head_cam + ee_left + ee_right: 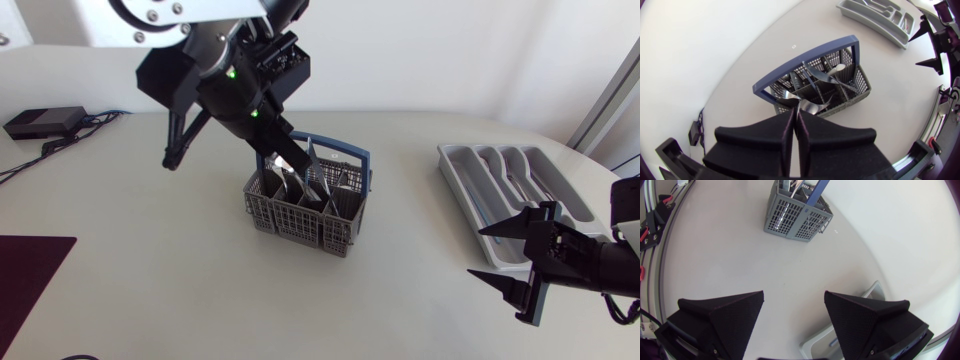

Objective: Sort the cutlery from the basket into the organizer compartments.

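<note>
The grey cutlery basket point(300, 218) with a blue handle point(805, 54) stands mid-table and holds several silver pieces point(335, 185). My left gripper point(297, 160) is above its back-left part. In the left wrist view its fingers point(812, 135) are pressed together, pinching the end of a shiny piece of cutlery point(812, 108). The grey organizer point(455, 175) lies at the right with some cutlery point(520, 172) in its compartments. My right gripper point(478, 252) hovers open in front of the organizer, nothing between its fingers point(725, 315), and it faces the basket point(795, 220).
A black box with cables point(45, 122) sits at the far left edge. A dark red mat point(28, 285) lies at the near left corner. Bare tabletop lies between the basket and the organizer point(867, 15).
</note>
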Robot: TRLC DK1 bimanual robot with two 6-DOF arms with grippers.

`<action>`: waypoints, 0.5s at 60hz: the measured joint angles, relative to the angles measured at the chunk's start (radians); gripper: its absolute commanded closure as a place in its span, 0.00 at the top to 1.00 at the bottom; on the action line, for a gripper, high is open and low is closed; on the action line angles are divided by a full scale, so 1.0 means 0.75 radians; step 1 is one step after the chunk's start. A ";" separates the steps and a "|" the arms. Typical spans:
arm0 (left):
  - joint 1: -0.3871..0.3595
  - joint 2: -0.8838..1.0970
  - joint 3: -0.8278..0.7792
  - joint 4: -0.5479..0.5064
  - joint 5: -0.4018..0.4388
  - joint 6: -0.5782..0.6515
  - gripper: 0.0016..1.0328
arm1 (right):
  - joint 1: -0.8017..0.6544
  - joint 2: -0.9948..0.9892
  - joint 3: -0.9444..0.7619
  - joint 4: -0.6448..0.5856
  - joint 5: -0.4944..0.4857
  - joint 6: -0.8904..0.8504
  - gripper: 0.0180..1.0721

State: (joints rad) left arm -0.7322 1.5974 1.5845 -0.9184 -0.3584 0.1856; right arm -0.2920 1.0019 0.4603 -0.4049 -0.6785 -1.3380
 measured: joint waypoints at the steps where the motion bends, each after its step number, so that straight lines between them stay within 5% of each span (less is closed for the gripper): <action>1: -0.005 -0.011 0.004 0.000 0.000 0.005 0.03 | 0.008 -0.005 -0.003 0.007 0.003 0.011 0.83; 30: -0.039 -0.187 0.009 -0.040 -0.049 0.109 0.03 | 0.190 -0.160 -0.006 0.055 0.023 0.252 0.83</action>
State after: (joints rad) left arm -0.7612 1.4570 1.5913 -0.9482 -0.3950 0.2676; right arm -0.1497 0.8822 0.4561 -0.3637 -0.6613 -1.1488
